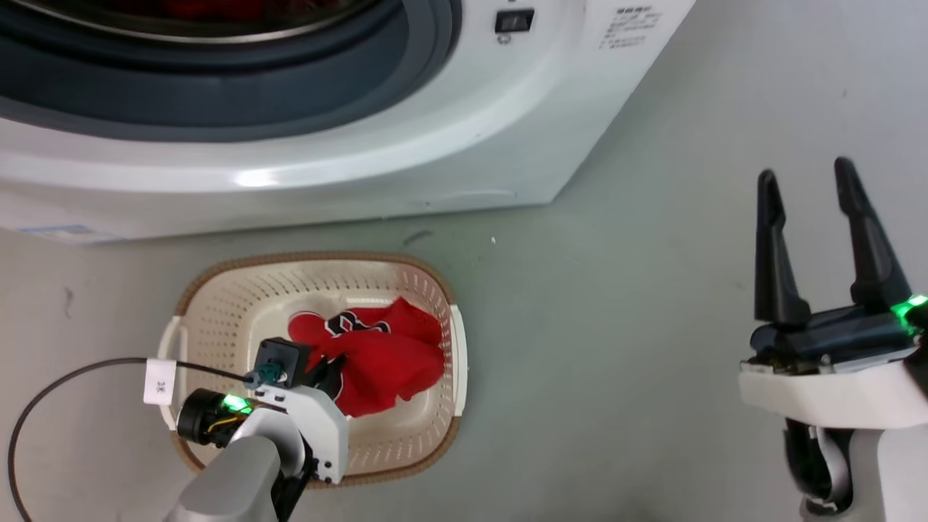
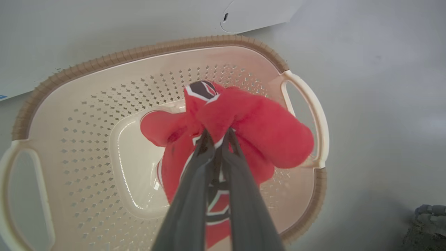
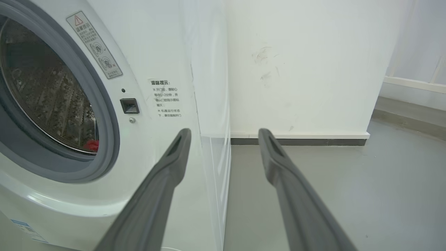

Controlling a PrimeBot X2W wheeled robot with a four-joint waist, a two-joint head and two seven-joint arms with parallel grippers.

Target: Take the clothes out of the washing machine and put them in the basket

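The left gripper is above the basket, its two fingers clenched close together on a fold of a red jersey. The fabric bunches up around the fingertips and bulges out to the right. A patch of black and white lettering shows at the far end of the bundle. In the head view the jersey hangs over the right half of the basket, partly above the rim. Whether it rests on the base cannot be told.

The basket stands on the grey floor just in front of the washer. Its brown rim is close to the machine's lower edge, and its two side handles sit left and right.

The right gripper is well off to the right, over bare floor. Its fingers are spread wide and it grasps nothing. Its wrist view looks past the washer's right front corner to a white wall.

More red cloth lies low in the steel drum, behind the grey ring.
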